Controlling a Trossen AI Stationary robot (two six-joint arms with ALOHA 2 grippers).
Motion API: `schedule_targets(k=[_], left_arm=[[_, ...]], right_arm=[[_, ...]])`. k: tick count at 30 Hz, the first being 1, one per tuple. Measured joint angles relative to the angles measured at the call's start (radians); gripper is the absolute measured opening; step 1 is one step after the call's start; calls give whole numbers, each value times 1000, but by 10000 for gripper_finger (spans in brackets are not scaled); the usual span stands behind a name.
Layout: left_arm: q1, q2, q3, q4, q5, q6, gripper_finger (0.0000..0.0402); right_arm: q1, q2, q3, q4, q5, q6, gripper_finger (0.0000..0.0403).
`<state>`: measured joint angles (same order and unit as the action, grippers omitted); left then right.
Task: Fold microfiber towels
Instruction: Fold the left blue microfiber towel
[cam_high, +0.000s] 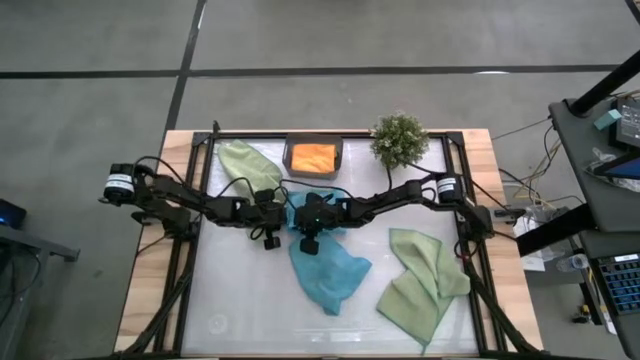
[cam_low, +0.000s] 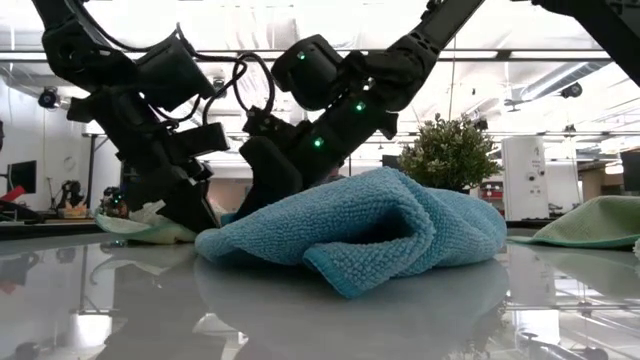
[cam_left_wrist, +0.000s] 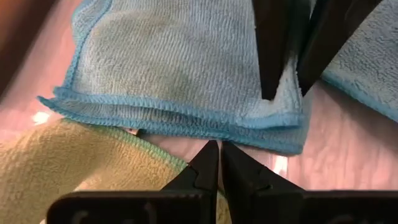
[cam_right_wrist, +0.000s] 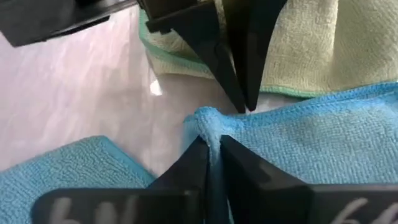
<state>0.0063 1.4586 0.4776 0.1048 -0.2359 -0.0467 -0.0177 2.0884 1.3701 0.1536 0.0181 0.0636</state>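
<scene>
A teal-blue towel (cam_high: 322, 268) lies crumpled mid-table, with a separate folded blue towel beyond its far end (cam_left_wrist: 168, 74). My right gripper (cam_right_wrist: 212, 144) reaches in from the right and is shut on a corner of that blue towel. My left gripper (cam_left_wrist: 219, 150) is shut, with its tips over bare table between the folded blue towel and the hem of a sage green towel (cam_high: 247, 165). Whether those tips touch the table I cannot tell. A second green towel (cam_high: 420, 282) lies at the near right. An orange towel (cam_high: 313, 157) sits in the tray. My right gripper pinches a bunched corner (cam_right_wrist: 204, 119) of the folded blue towel between its two fingers (cam_left_wrist: 273, 62). It comes slanting down from the table's right. The corner stands up a little between the fingers, and the rest of the towel lies on the table. How many layers it holds I cannot tell.
A dark grey tray (cam_high: 290, 158) stands at the far edge with a small potted plant (cam_high: 400, 138) to its right. Both arms meet over the table's middle, their fingertips close together. Bare table shows at the near left (cam_high: 240, 300).
</scene>
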Motion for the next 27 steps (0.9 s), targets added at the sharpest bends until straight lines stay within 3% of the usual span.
schedule_targets(k=[10,15,21,27], left_arm=[[0,-46,9,-26,-5,0,5],[0,-101,17,-73,-6,0,5],[0,-146,38,-44,-4,1,5],[-2,-137,35,67,35,1,5]], right_arm=[[-3,-17,0,-2,4,-3,138],[4,-78,0,-60,7,-43,169],[11,-175,-16,-203,8,-57,176],[19,-265,-108,-203,19,-24,146]])
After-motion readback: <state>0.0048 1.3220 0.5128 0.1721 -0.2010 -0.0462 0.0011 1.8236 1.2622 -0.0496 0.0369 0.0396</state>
